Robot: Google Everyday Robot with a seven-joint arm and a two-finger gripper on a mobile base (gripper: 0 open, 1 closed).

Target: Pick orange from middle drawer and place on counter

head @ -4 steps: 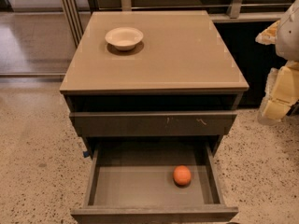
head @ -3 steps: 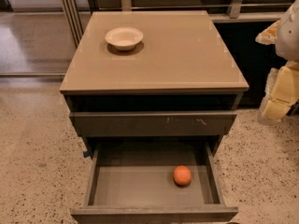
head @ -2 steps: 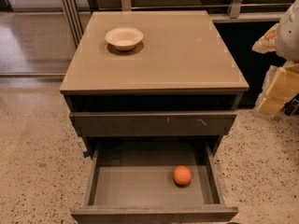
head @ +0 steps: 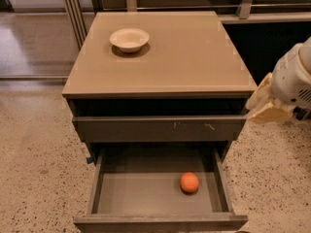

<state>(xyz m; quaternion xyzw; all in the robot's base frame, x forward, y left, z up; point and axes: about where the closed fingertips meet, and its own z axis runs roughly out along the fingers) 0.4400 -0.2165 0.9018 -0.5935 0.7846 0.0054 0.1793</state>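
The orange (head: 189,182) lies on the grey floor of the middle drawer (head: 146,193), which is pulled out at the bottom of the view; the fruit sits right of centre. The tan counter (head: 189,57) tops the cabinet. My gripper (head: 265,106), pale and cream-coloured, hangs at the right of the cabinet beside the counter's front right corner. It is above and to the right of the orange and well apart from it.
A white bowl (head: 129,39) stands on the counter's back left. The upper drawer (head: 160,128), its front scratched, is slightly open above the middle one. Speckled terrazzo floor (head: 34,169) surrounds the cabinet. Metal rails (head: 73,8) and a dark shelf unit stand behind.
My arm and gripper have moved left, closer to the cabinet's front right corner. The orange, drawers and bowl have not moved.
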